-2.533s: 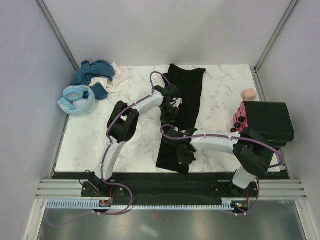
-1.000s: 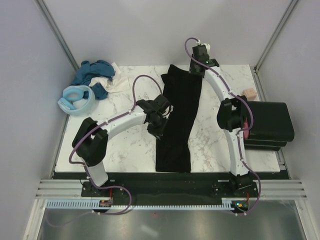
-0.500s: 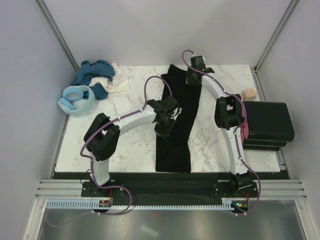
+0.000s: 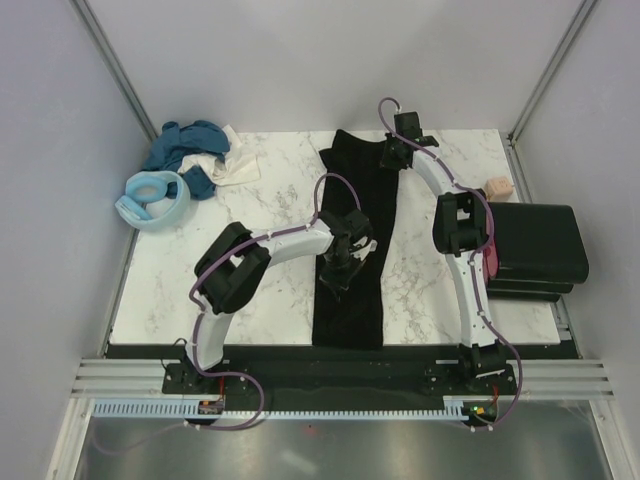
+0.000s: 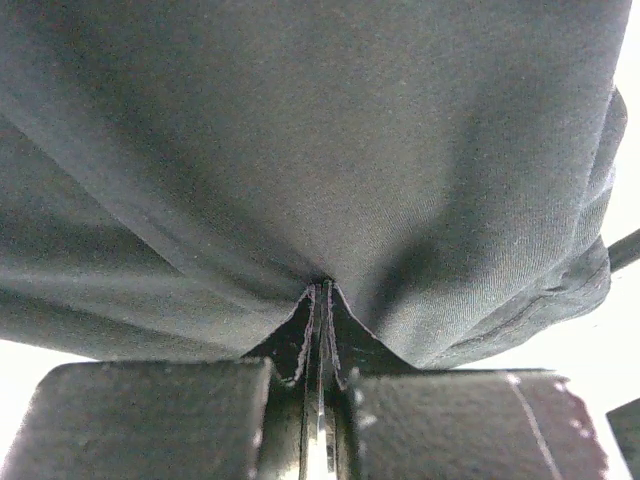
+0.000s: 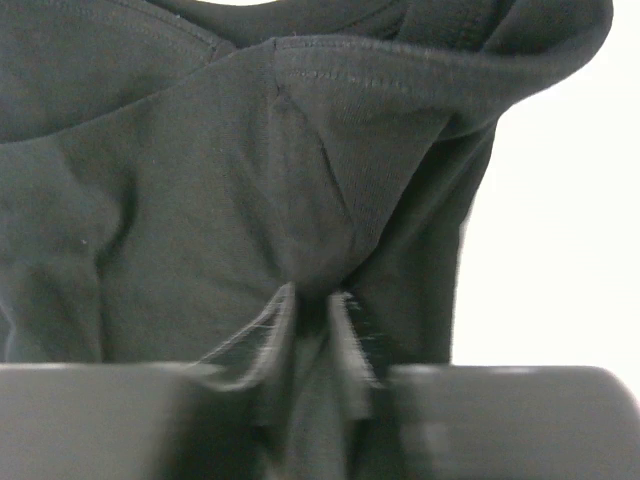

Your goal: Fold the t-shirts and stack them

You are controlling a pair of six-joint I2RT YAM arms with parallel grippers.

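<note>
- The black t-shirt [image 4: 350, 300] lies folded into a long narrow strip down the middle of the counter [image 4: 250, 290], running from the far edge to the near edge.
- The left fingers [image 5: 150, 420] are pressed almost together, with only a thin slit between them. A pinched ridge of the black cloth rises out of that slit and the rest of the cloth drapes away above it.
- From above, the left fingers sit on the strip in its near half, near its left edge.
- The right fingers [image 6: 500, 420] stand a little apart and clamp a thicker bunch of the same black cloth. A stitched hem runs just above the pinch.
- From above, the right fingers are at the far end of the strip, on its right corner.
- A heap of teal-blue and white t-shirts [image 4: 195, 150] lies in the far-left corner, well apart from the strip.
- A black box [image 4: 535, 245] rests at the right edge, with a small pinkish block [image 4: 497, 187] just beyond it.
</note>
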